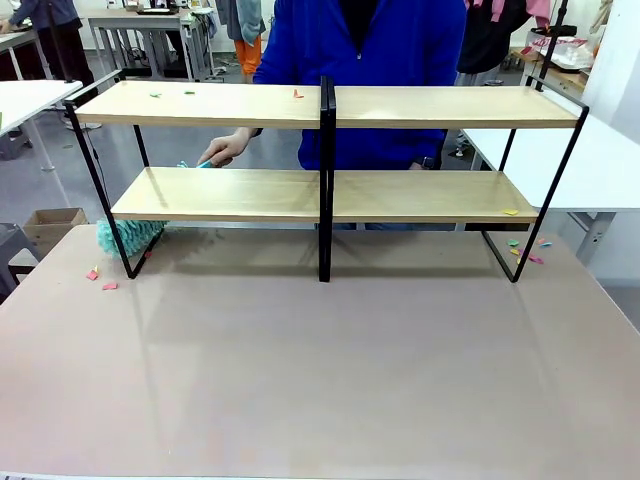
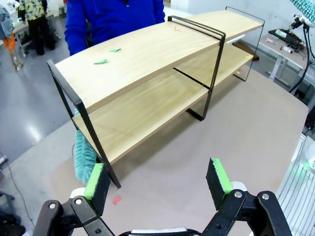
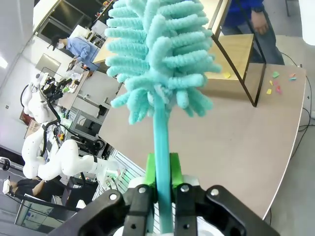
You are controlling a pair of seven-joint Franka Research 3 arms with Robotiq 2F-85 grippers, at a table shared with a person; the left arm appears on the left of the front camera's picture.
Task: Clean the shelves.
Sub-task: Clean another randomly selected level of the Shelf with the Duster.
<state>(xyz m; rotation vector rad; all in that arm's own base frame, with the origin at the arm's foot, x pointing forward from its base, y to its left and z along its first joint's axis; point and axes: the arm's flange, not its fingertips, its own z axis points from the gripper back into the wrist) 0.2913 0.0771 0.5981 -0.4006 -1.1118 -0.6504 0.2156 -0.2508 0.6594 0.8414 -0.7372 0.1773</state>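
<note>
Two-tier shelves (image 1: pixel 325 190) stand on far half of worktop (image 1: pixel 320 380), person (image 1: pixel 360 60) in blue directly behind. Robot's left jaws wide open, empty, hovering off shelves' front-left corner, clear of frame. Robot's right jaws clamped on handle of teal duster (image 3: pixel 160 59), fluffy head beyond fingertips, well off shelves' right end. Person's hand (image 1: pixel 226 150) behind shelves, between boards, holding second duster (image 1: pixel 130 236), head low at shelves' left end. Paper scraps (image 1: pixel 190 93) on top board, one yellow on lower board's right end, more by both end feet.
</note>
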